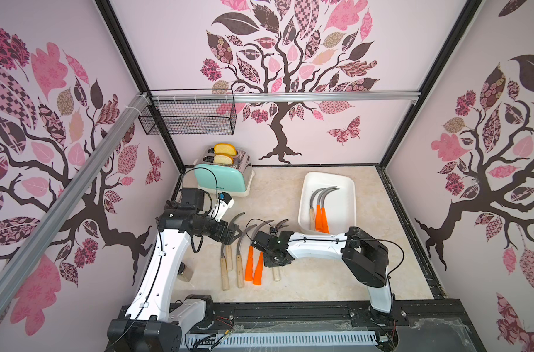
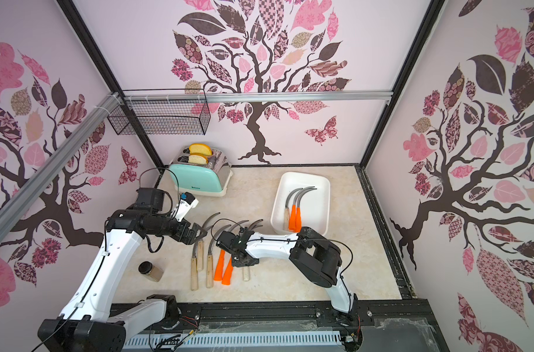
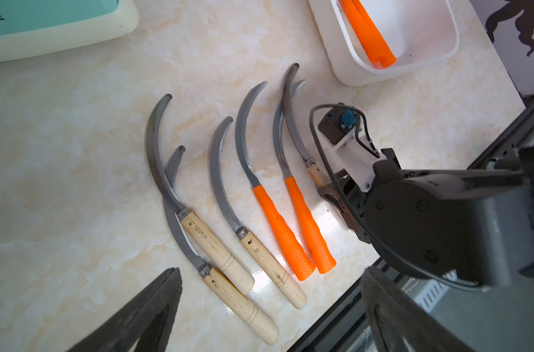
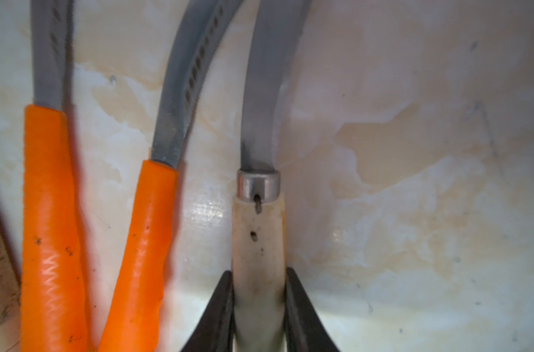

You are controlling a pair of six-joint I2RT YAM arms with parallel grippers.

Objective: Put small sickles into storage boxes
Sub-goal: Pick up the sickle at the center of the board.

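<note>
- The right gripper (image 4: 258, 275) is clamped tight on the pale handle of the end sickle (image 4: 256, 237). A black finger (image 4: 217, 314) presses each side, just behind the metal collar.
- That sickle is the one in the row nearest the right arm. Its blade crosses the blade of the orange one next to it. I cannot tell whether it is off the table (image 1: 320, 274) at all.
- Just beside it lie two orange sickles (image 3: 282, 234), side by side, with their butt ends almost touching.
- Further toward the left arm are three wooden sickles (image 3: 272, 271). The two at the far end overlap, one blade lying across the other.
- All six in the row have their handles toward the front and their blades curving off toward the tray side.
- The left gripper (image 3: 271, 271) hangs above the blades of the wooden ones, spread wide and holding nothing.
- The white tray (image 1: 340, 210) sits toward the back on the right, apart from the row.
- Inside it are the boxed sickles (image 1: 319, 218), one wooden and two orange. They lie close together with their handles toward the front.
- A mint toaster (image 1: 220, 178) with two bread slices stands at the back left.
- A small jar (image 2: 151, 271) sits near the left arm.
</note>
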